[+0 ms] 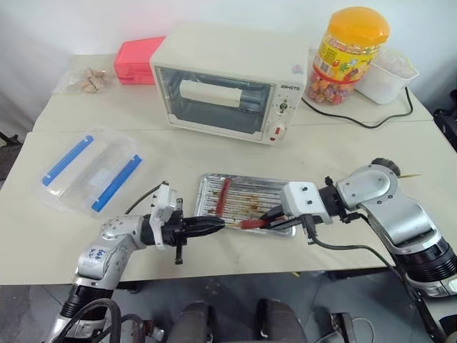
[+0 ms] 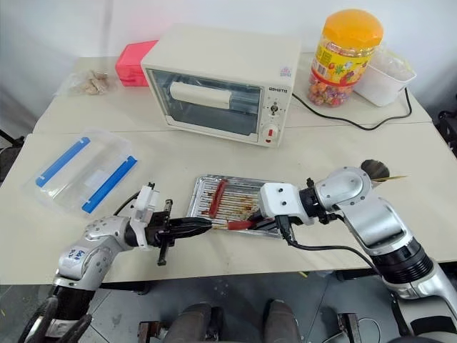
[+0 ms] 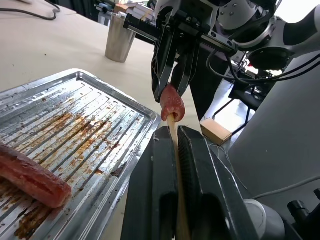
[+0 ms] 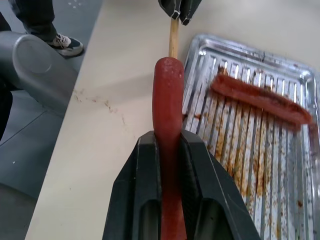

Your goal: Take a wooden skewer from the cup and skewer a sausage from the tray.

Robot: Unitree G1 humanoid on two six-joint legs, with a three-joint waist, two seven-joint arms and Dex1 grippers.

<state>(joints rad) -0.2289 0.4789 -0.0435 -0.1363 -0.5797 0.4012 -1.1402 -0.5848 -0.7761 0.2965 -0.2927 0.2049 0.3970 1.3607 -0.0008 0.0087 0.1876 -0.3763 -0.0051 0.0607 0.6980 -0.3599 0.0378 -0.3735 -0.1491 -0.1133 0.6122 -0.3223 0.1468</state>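
Two claws meet | left claw [image 1: 220, 225] pinching thin pale wooden skewer [image 3: 172, 131] | right claw [image 1: 272, 217] pinching thin dark-red sausage [image 4: 167, 107] | skewer tip inside sausage end | over shallow silver metal tray [image 1: 246, 183]

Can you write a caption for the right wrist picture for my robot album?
Right claw grips a sausage while the left claw pokes a wooden skewer into its end, beside the tray.
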